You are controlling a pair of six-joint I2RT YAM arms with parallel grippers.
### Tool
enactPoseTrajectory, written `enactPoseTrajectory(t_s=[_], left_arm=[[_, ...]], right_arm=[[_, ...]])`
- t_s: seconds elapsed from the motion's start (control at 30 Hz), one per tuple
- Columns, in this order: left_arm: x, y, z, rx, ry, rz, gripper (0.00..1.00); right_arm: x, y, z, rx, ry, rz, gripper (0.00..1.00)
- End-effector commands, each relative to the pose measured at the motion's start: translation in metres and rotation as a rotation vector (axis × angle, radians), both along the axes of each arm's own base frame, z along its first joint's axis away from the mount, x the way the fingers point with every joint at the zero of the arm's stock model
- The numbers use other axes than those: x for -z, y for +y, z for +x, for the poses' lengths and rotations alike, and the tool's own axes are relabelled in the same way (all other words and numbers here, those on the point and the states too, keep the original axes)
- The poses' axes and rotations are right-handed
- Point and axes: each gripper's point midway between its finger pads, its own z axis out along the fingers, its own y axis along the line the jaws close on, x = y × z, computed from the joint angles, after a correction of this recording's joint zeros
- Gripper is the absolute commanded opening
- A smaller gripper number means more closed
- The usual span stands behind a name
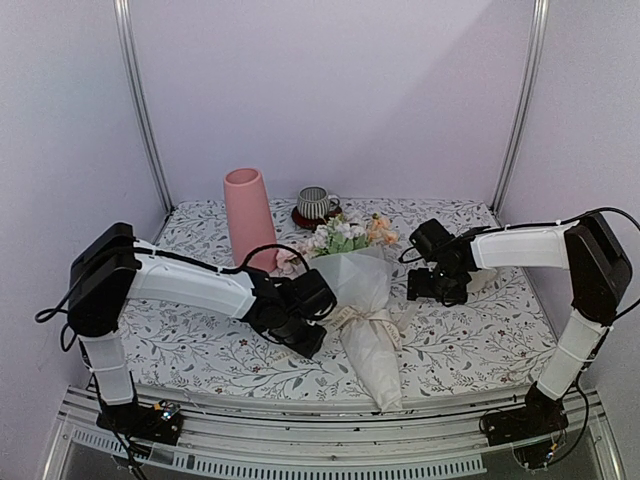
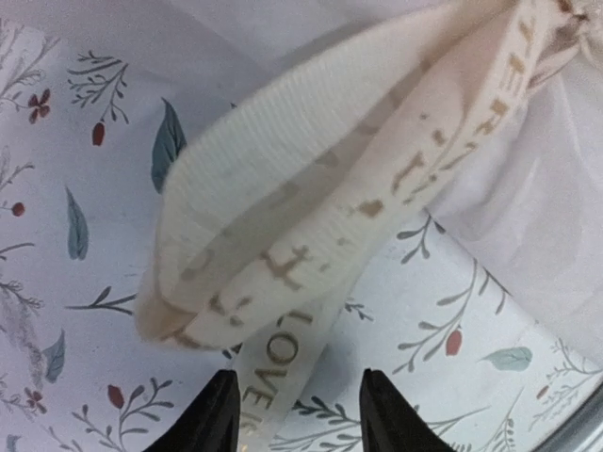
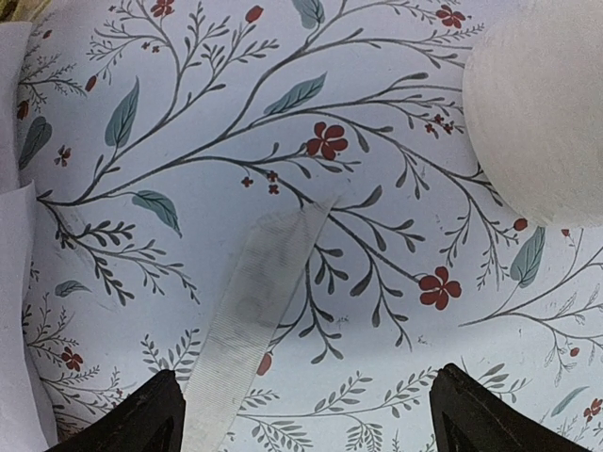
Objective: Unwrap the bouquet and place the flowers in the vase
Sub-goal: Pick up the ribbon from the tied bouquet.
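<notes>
**Untying the bow: pinch the tail, not the loop**

The bouquet (image 1: 368, 290) lies flat on the cloth (image 1: 470, 350) at mid-table, with the flowers (image 1: 345, 238) toward the back and the cone tip toward the arms. The bow (image 1: 365, 320) is tied, so I judge the unwrapping barely begun. The vase (image 1: 247, 215) stands upright behind the left arm, near the blooms and well apart from the bow.

The left gripper (image 2: 306, 419) hangs low, just beside the bow. Its jaws stand part open. The printed tail (image 2: 278, 363) runs down between the fingers unpinched, with cloth showing on both sides of it. A loop (image 2: 311, 217) of the bow fills the view just beyond.

The right gripper (image 3: 311, 428) hovers over the cloth on the bouquet's other side, jaws wide and empty. A second tail (image 3: 250, 320) lies flat beneath it, and a cream object (image 3: 542, 104) sits close by.

The step in hand looks like taking the printed tail to pull the knot loose. To do it well:

- **Grip:** Close on the tail alone. A grip that also catches the loop would likely drag the whole bow instead of slipping the knot.
- **Pull:** Draw low and steadily away from the knot, along the tail's own line.
- **Hold the bouquet:** It looks light and will probably slide with the pull. The right gripper could pin the paper (image 3: 14, 282) or draw the second tail the opposite way.
- **Clearances:** Keep the right arm off the cream object, and keep the left arm's sweep away from the vase, which is tall and could tip.
</notes>
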Motion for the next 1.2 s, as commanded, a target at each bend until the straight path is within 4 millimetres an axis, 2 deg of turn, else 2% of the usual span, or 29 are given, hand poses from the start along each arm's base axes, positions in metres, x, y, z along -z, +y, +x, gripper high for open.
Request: enactPoseTrajectory(t_s=[0.0, 0.17, 0.33, 0.4, 0.43, 0.53, 0.63, 0.73, 0.83, 0.97, 1.1, 1.17], left_arm=[[-0.014, 0.012, 0.003, -0.023, -0.021, 0.022, 0.50], [0.003, 0.011, 0.000, -0.016, 0.026, 0.027, 0.58], [0.018, 0.005, 0.001, -0.014, 0.059, 0.010, 0.59], [0.020, 0.007, 0.007, -0.030, 0.051, 0.015, 0.59], [0.030, 0.011, 0.007, -0.037, 0.065, 0.036, 0.59], [0.035, 0.016, 0.013, -0.059, 0.072, 0.043, 0.60], [0.038, 0.018, 0.012, -0.055, 0.089, 0.033, 0.60], [0.049, 0.026, 0.009, -0.068, 0.144, 0.048, 0.61], [0.057, 0.035, 0.008, -0.084, 0.185, 0.056, 0.56], [0.059, 0.030, -0.001, -0.045, 0.222, 0.038, 0.54], [0.067, 0.029, -0.008, -0.025, 0.242, 0.059, 0.48], [0.069, 0.027, -0.012, -0.016, 0.252, 0.066, 0.50]], right_arm=[[-0.008, 0.002, 0.002, -0.009, -0.018, -0.003, 0.92], [-0.014, 0.001, 0.001, -0.011, -0.032, 0.005, 0.92], [-0.019, 0.001, -0.001, -0.012, -0.048, 0.022, 0.92], [-0.020, 0.001, -0.002, -0.016, -0.047, 0.025, 0.92], [-0.021, 0.001, -0.002, -0.017, -0.048, 0.026, 0.92], [-0.020, 0.001, -0.003, -0.017, -0.044, 0.026, 0.92], [-0.020, 0.000, -0.003, -0.014, -0.042, 0.026, 0.92], [-0.020, -0.001, -0.004, -0.007, -0.043, 0.022, 0.92], [-0.024, -0.002, -0.003, 0.001, -0.056, 0.029, 0.92], [-0.026, -0.002, -0.003, -0.001, -0.062, 0.031, 0.92], [-0.025, -0.002, -0.004, -0.001, -0.057, 0.030, 0.92], [-0.024, -0.002, -0.004, 0.002, -0.053, 0.032, 0.92]])
